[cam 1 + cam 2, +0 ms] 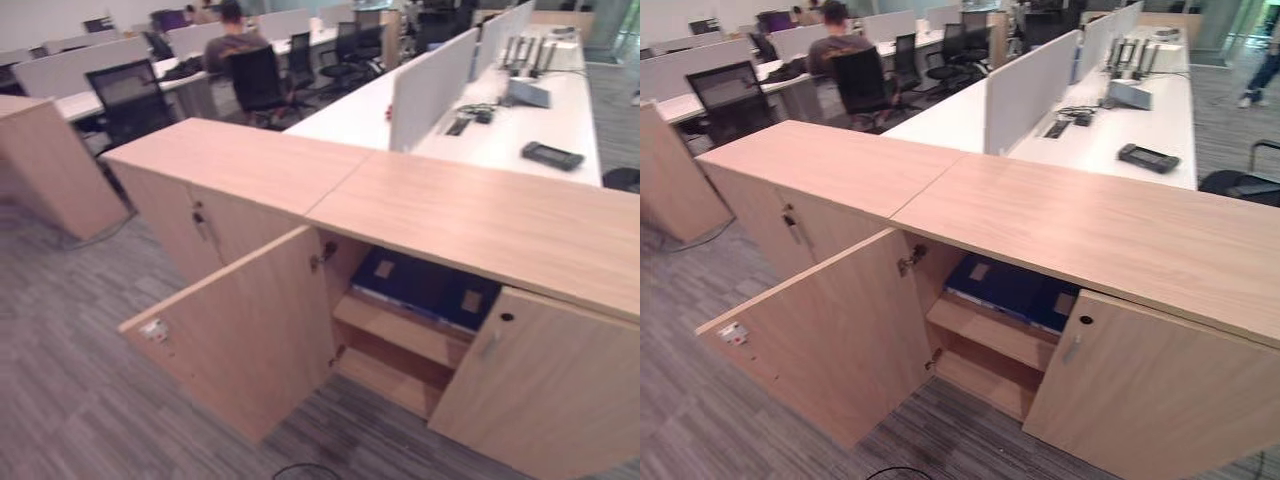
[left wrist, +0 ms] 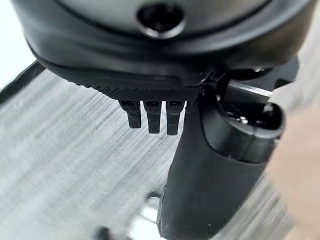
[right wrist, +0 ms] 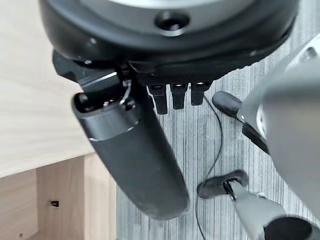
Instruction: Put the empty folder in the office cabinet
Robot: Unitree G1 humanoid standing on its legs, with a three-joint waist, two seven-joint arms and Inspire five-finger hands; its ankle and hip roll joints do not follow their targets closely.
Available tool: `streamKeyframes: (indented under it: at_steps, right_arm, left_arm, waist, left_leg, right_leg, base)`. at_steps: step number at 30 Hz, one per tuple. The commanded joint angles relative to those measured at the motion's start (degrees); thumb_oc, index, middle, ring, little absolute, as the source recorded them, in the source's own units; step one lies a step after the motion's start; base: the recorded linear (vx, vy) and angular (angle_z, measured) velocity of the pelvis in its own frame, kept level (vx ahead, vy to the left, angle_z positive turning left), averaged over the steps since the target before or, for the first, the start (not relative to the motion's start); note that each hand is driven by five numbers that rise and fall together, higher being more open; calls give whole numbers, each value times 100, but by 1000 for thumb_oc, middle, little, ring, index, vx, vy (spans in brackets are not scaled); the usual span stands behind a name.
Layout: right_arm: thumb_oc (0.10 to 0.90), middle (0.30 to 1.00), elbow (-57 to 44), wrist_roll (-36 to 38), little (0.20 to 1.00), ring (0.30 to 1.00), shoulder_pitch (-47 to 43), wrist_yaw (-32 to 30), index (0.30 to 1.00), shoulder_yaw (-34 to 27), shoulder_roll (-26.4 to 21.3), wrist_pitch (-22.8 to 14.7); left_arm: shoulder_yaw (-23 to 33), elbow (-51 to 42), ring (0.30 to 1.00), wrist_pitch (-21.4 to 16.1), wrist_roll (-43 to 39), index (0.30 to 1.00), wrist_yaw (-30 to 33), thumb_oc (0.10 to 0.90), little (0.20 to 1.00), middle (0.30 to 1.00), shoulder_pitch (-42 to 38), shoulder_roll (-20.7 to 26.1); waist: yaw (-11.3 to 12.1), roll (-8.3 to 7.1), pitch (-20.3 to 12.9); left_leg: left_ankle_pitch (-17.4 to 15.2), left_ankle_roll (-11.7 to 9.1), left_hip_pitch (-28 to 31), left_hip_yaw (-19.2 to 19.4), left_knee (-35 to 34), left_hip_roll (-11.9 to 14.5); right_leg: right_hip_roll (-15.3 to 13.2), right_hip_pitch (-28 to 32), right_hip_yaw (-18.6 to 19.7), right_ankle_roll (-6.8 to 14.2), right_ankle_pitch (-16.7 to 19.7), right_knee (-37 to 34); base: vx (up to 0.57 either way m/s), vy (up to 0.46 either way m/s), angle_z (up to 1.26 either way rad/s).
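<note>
A dark blue folder (image 1: 425, 285) lies flat on the upper shelf inside the wooden office cabinet (image 1: 480, 215). The cabinet's left door (image 1: 250, 340) stands swung wide open towards me, and its right door (image 1: 545, 385) covers the right half. My left hand (image 2: 210, 165) hangs over grey carpet, fingers straight and holding nothing. Beside the cabinet's wood, my right hand (image 3: 135, 150) is also open and empty. Both hands are away from the folder.
A second closed cabinet (image 1: 240, 165) adjoins on the left, and another (image 1: 45, 165) stands further left. Behind are white desks with dividers and a black device (image 1: 552, 155). A person (image 1: 232, 45) sits at the back among office chairs (image 1: 130, 100). Grey carpet lies in front.
</note>
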Motion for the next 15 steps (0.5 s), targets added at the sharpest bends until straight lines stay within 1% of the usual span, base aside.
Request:
streamKeyframes:
  at_steps: [1,3,4,5,6,7,8,9,10,11,12,15]
  right_arm:
    - [800,900,127,248,900,900,-348,-32,900,-217,-124,-255]
    - [800,900,143,264,900,900,-302,56,900,-275,-184,-247]
    - [800,900,150,298,900,900,-278,83,900,-279,-193,-239]
    - [800,900,127,347,900,900,-259,106,900,-277,-173,-235]
    - [800,900,127,348,900,900,-259,106,900,-275,-169,-235]
    - [800,900,147,374,900,900,-180,157,900,-245,-177,-225]
    - [800,900,122,367,900,900,-140,187,900,-211,-188,-216]
    - [800,900,120,369,900,900,-143,185,900,-197,-164,-216]
    - [800,900,73,384,900,900,-93,225,900,-170,-215,-208]
    - [800,900,72,384,900,900,-95,224,900,-165,-205,-208]
    - [800,900,66,377,900,900,-73,217,900,-159,-277,-209]
    - [800,900,94,296,900,900,-76,222,900,-148,-396,-187]
  left_arm:
    - [226,341,900,-242,-332,900,225,800,900,900,-556,622]
    - [642,560,900,-275,-522,900,306,800,900,900,-546,1045]
    - [888,610,900,-281,-614,900,334,800,900,900,-496,1293]
    - [1132,621,900,-294,-713,900,328,800,900,900,-483,1581]
    - [1134,621,900,-294,-713,900,327,800,900,900,-483,1585]
    - [1596,697,900,-268,-902,900,269,800,900,900,-465,2177]
    - [1822,733,900,-271,-1024,900,284,800,900,900,-471,2465]
    - [1839,744,900,-272,-1027,900,271,800,900,900,-464,2494]
    - [2148,721,900,-280,-1282,900,269,800,900,900,-518,2907]
    - [2153,723,900,-278,-1287,900,264,800,900,900,-515,2919]
    - [2298,738,900,-284,-1429,900,247,800,900,900,-629,3277]
    - [2209,664,900,-277,-1491,900,185,800,900,900,-939,3591]
  waist:
    - [-74,-84,132]
    - [-173,-31,95]
    - [-158,-38,85]
    - [-148,-90,60]
    - [-148,-94,60]
    - [-113,-143,14]
    - [-110,-159,18]
    - [-120,-178,23]
    - [-120,-200,37]
    - [-125,-207,40]
    - [-159,-207,47]
    - [-236,-191,27]
  left_leg:
    - [-738,-508,134,-480,-39,312]
    - [-764,-515,122,-638,-39,316]
    - [-769,-512,146,-646,-39,303]
    - [-779,-519,154,-629,-39,299]
    - [-779,-519,154,-628,-39,299]
    - [-773,-544,182,-635,-39,348]
    - [-760,-569,204,-650,-39,387]
    - [-762,-575,210,-646,-39,393]
    - [-755,-615,254,-655,-39,469]
    - [-756,-618,257,-656,-39,473]
    - [-736,-669,266,-684,-39,561]
    - [-708,-746,251,-714,-39,698]
  right_leg:
    - [-259,-709,820,345,1040,-937]
    - [-270,-761,1793,331,998,-1116]
    - [-254,-768,2012,316,1012,-1132]
    - [-213,-742,2112,322,958,-1154]
    - [-214,-742,2114,322,957,-1154]
    - [-114,-703,2145,321,864,-1154]
    - [-56,-697,2205,300,823,-1154]
    - [-50,-693,2209,294,816,-1154]
    - [33,-664,2248,275,765,-1154]
    - [37,-661,2247,271,761,-1154]
    - [138,-607,2231,216,683,-1154]
    - [267,-558,2188,151,558,-1154]
  base:
    - [22,-21,68]
    - [90,-7,69]
    - [110,-39,36]
    - [69,-45,10]
    - [79,-131,5]
    - [75,-147,13]
    - [75,-152,22]
    - [69,-155,17]
    - [42,-105,4]
    - [65,-209,-5]
    - [31,-156,-7]
    - [26,-143,12]
